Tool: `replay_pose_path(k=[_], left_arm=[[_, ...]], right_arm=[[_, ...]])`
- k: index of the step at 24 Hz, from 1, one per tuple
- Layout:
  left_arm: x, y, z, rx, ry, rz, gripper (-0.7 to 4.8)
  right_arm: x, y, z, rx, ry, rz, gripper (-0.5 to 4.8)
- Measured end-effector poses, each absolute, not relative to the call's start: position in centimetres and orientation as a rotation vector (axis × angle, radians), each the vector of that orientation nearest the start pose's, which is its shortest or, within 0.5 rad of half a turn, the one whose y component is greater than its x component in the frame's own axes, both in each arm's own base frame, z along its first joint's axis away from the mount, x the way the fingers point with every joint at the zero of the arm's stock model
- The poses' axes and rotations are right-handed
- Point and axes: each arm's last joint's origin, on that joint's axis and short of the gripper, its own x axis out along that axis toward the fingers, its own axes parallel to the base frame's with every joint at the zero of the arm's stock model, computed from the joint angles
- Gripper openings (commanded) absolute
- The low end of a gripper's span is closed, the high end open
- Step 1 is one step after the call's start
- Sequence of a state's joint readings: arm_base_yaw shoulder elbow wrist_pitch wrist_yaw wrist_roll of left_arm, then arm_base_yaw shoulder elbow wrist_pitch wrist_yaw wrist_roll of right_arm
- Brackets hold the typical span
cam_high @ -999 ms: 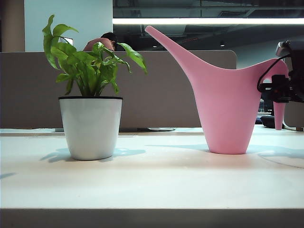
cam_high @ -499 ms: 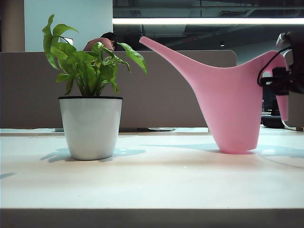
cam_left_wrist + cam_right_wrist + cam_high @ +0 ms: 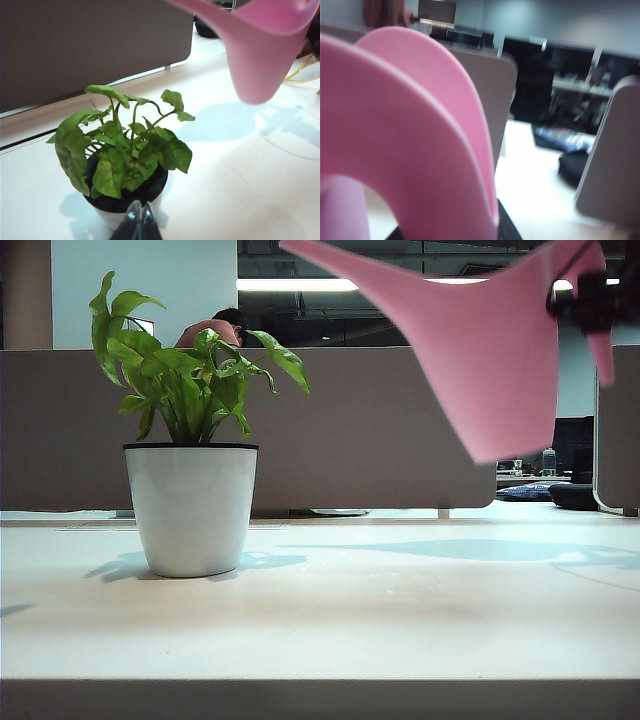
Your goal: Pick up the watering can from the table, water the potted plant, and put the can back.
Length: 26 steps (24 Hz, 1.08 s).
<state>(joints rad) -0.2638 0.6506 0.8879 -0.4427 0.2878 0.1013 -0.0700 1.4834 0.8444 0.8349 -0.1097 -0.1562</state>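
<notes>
Your right pincer (image 3: 592,308) pinches the watering can (image 3: 480,350) by its handle, high above the tabletop (image 3: 330,610), right of the potted plant (image 3: 190,440). Carry it left until the spout overhangs the leaves, then tip gently. Your left pincer (image 3: 138,220), pressed together, hovers well back from the pot.

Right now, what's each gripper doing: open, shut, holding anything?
Left gripper: shut, empty, hovering well back from the potted plant.
Right gripper: shut on the watering can handle, can held clear above the table.
</notes>
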Motion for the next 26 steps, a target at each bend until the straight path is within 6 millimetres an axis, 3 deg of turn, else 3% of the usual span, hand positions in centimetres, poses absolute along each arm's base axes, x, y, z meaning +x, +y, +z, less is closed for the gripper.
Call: replay_pose_path(k=[2,8,18,26], left_arm=[[12.1,-4.1,36.0,0.096,0.18,-0.559,-0.05],[12.1,-4.1,36.0,0.096,0.18,-0.559,-0.05],[12.1,-4.1,36.0,0.096,0.181,-0.559,-0.05],[12.1,-4.1,35.8,0.096,0.199,-0.56,-0.05]], right_arm=[[32.2,-1.9,30.1,-0.238,-0.21,0.018,1.55],[32.1,-0.9,30.7,-0.388,-0.159,0.044,1.46],[31.2,2.4,31.9,-0.636,-0.237,0.114,1.46],[29.9,2.4,33.6,-0.747,-0.304,0.079,1.46]])
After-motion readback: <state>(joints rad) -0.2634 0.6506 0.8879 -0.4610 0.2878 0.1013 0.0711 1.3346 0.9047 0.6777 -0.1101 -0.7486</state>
